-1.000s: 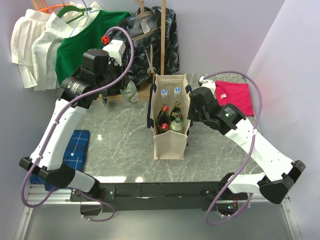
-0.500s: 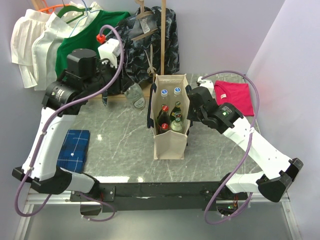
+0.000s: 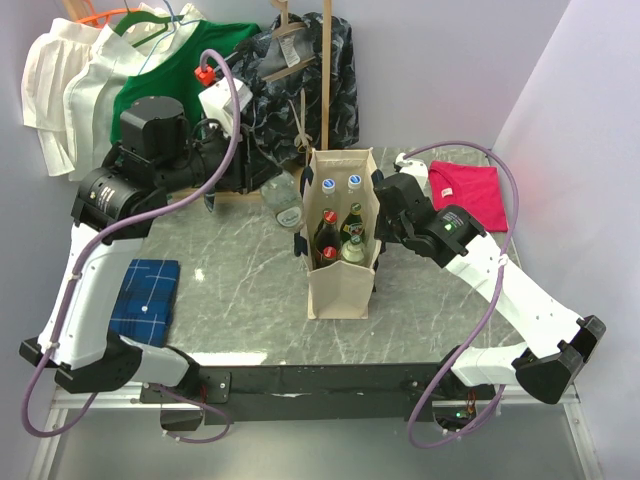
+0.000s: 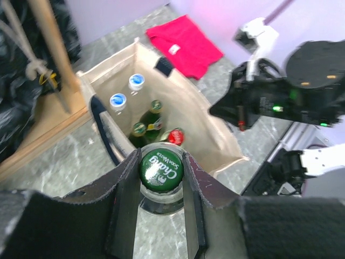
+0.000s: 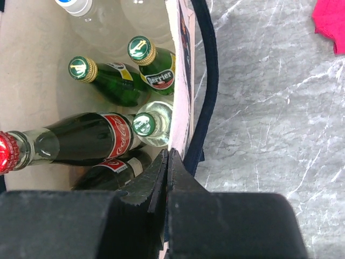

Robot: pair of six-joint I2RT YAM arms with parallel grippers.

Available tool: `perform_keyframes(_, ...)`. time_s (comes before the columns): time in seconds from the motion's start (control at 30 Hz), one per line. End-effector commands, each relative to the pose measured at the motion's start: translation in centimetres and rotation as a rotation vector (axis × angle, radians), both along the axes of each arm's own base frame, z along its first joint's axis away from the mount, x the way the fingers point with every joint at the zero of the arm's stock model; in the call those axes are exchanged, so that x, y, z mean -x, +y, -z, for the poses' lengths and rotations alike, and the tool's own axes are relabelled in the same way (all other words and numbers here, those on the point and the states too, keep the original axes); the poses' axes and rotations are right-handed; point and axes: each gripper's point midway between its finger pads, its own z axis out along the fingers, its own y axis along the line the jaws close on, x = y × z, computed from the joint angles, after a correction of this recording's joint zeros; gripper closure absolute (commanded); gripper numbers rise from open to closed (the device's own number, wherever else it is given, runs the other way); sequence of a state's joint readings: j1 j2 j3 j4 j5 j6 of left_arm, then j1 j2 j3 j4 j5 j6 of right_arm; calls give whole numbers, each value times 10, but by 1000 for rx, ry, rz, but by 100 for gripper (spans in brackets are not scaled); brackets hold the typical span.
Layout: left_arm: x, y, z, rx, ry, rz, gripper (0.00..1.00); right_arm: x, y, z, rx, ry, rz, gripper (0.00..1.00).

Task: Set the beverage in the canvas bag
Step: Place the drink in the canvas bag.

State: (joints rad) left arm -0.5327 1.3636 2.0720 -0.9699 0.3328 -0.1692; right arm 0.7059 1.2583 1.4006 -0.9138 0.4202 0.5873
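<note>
My left gripper (image 4: 160, 159) is part open and squeezes the clear glass bottle with a green cap (image 3: 283, 199). The tall cream canvas bag with dark blue handles (image 3: 338, 292) stands just beside it, at 4 o'clock. My right gripper (image 5: 168, 157) is pinched shut on the bag's rim.

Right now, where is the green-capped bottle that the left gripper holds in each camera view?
Top external: bottle upper centre, just left of the canvas bag.
Left wrist: bottom centre, cap up, in the left gripper, bag beyond.
Right wrist: not in it.
Shared landmark: the canvas bag, seen in all three.
</note>
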Motion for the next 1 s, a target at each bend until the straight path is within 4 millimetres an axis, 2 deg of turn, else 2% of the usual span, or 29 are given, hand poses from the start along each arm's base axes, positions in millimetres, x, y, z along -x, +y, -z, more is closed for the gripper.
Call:
perform_keyframes(0.0, 21, -21, -75, 149, -227, 113, 99, -5, -7, -10, -8, -38, 45, 100)
perform_keyframes(0.23, 33, -51, -78, 166, -231, 187, 99, -4, -8, -13, -22, -47, 54, 100)
perform_keyframes(0.6, 40, -104, -58, 145, -193, 261, 99, -1, -11, -12, -31, -53, 67, 100)
perform_keyframes(0.97, 24, -128, -38, 122, -169, 212, 99, -1, -13, -12, -29, -56, 74, 100)
